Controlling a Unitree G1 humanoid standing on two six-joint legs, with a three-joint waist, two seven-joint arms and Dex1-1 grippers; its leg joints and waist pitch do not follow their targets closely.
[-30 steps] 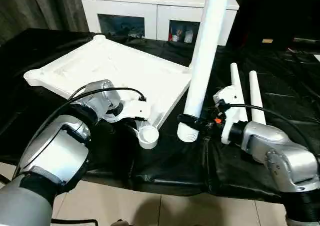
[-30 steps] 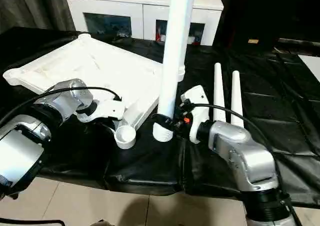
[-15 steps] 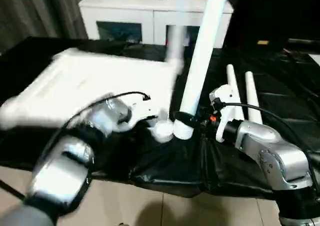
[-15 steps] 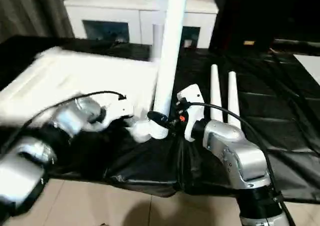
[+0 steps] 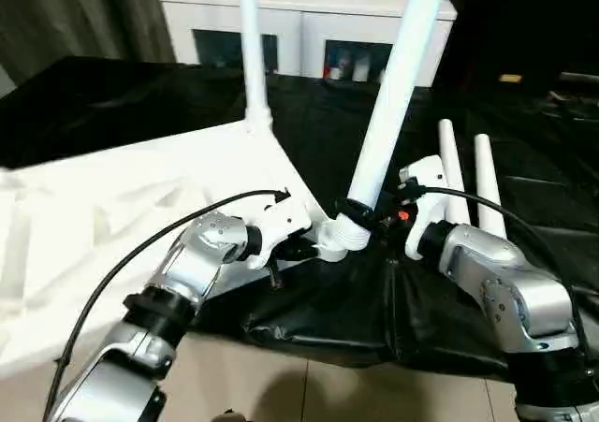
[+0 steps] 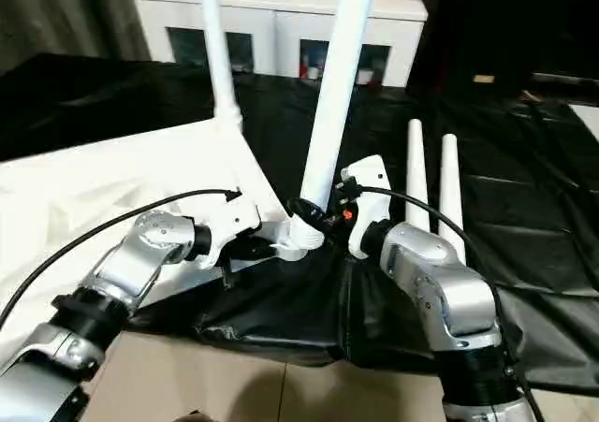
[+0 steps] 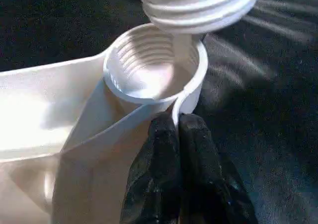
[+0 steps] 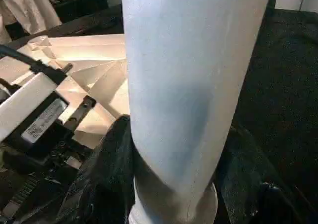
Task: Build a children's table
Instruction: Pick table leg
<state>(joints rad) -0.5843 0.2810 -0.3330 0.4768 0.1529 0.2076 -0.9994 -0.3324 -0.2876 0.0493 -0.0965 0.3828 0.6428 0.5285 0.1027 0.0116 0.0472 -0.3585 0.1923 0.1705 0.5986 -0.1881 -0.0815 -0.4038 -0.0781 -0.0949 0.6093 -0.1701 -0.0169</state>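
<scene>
Your left claw (image 7: pixel 178 134) is pressed together, its black fingertips (image 7: pixel 161 134) pinching the thin rim of the corner socket (image 7: pixel 154 67) on the upturned table top (image 5: pixel 112 225). Directly over that threaded socket hangs the ribbed end of the leg (image 5: pixel 393 104) your right claw (image 5: pixel 360 214) grips near its base, fingers on either side of the tube, which leans away from the top. The end sits just above the socket, not yet entered. One leg (image 5: pixel 251 48) already stands upright in the far corner. Two spare legs (image 5: pixel 468 179) lie side by side on the black-covered counter (image 5: pixel 524 160), just beyond your right wrist. A white cabinet (image 5: pixel 309 20) stands behind.
</scene>
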